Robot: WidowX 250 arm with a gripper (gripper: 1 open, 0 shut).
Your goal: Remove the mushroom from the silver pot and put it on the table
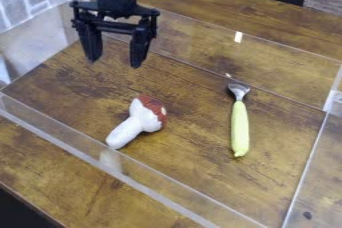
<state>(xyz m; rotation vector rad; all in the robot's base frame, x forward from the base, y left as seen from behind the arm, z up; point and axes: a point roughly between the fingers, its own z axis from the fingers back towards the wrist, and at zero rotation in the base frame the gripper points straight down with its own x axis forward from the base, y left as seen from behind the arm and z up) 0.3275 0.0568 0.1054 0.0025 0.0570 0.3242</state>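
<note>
Jaws spread wide and empty on the black gripper (pixel 115 50), while the white-stemmed, reddish-brown-capped toy mushroom (pixel 136 122) already lies on the dark wood-grain surface (pixel 187 172), so the task looks done.

Black end effector (pixel 115 54) with two long dark fingers (pixel 94 44) under a boxy black wrist, cable above.

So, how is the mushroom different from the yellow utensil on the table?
The mushroom is short and thick, with a white stem and a reddish-brown cap; the utensil is long and slim, with a yellow handle and a silver head. The mushroom lies diagonally, cap toward the back right; the utensil lies nearly straight, head toward the back. Both lie flat on the table, untouched by the open gripper.
</note>
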